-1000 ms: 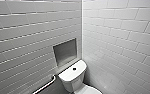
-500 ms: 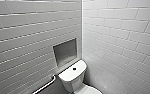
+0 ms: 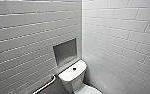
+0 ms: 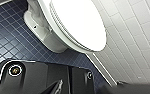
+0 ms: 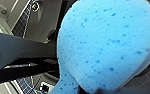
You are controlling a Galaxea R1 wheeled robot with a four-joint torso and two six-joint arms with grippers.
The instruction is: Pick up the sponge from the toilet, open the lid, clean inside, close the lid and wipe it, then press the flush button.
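White tiles cover two walls (image 3: 116,37) that meet in a corner in the head view. One square niche (image 3: 65,52) is set into the left wall. Just below it stands one toilet (image 3: 73,76), its tank top carrying a single dark flush button (image 3: 74,68). One pale grab rail (image 3: 44,86) runs along the wall beside the tank.

From the left wrist view, the one lid (image 4: 78,22) lies shut over the bowl, glossy and oval. The pedestal stands on a floor (image 4: 6,37) of small dark blue tiles beside a white tiled wall. Whether the left gripper is open or closed cannot be told.

From the right wrist view, one bright blue sponge (image 5: 106,42) sits close to the camera, off the toilet, its pores visible. It narrows to a pinched neck where the right gripper (image 5: 101,90) clamps it.
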